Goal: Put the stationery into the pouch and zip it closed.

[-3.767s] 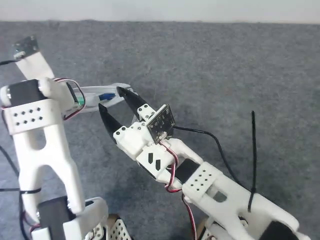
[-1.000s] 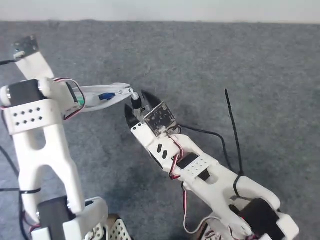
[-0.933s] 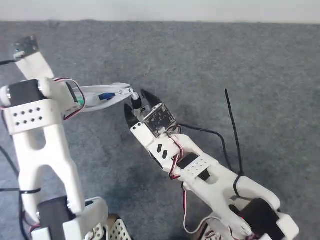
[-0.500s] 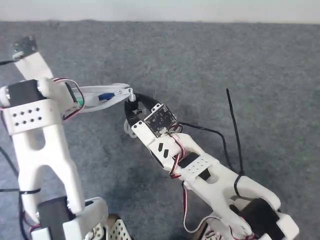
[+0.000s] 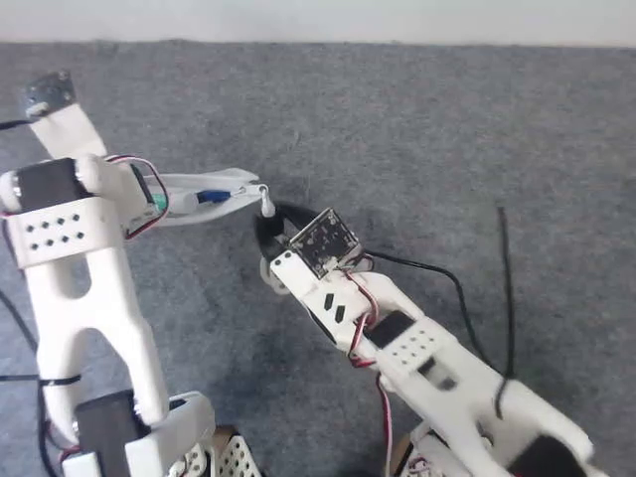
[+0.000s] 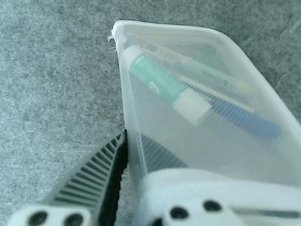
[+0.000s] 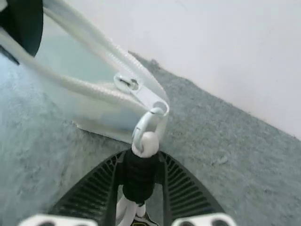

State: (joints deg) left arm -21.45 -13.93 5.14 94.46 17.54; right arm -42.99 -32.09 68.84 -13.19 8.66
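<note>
Since the earlier frames the right gripper [image 5: 268, 223] has moved a little to the right at the pouch's end. Its wide-spread black jaws have been closing step by step, and it is now pinching the zipper pull [image 5: 266, 206]. The black cable [image 5: 506, 288] by its arm has shifted as well.

The grey felt worktop [image 5: 447, 119] is carrying everything. The right arm [image 5: 417, 348] is stretching from the near right corner towards the middle, while the left arm [image 5: 84, 258] is standing along the left edge. The pouch is sitting near that left edge, about halfway back, with its zip end pointing to the worktop's middle.

From the high view the pouch is appearing as a thin strip with a blue fleck inside. The left wrist view is showing its mesh face instead. There the left gripper [image 6: 136, 155] is clamping the pouch, with a ribbed black jaw on each face. Inside, a green-and-white marker [image 6: 164, 87], a pale pen [image 6: 202, 73] and a blue pen [image 6: 244, 117] are lying side by side.

The right wrist view is giving the zip detail. The slider [image 7: 126, 83] is sitting at the pouch's end, with the two white tapes spreading apart behind it. The pull's white bead is resting at the tips of the ribbed jaws, which are gripping the pull just below it.
</note>
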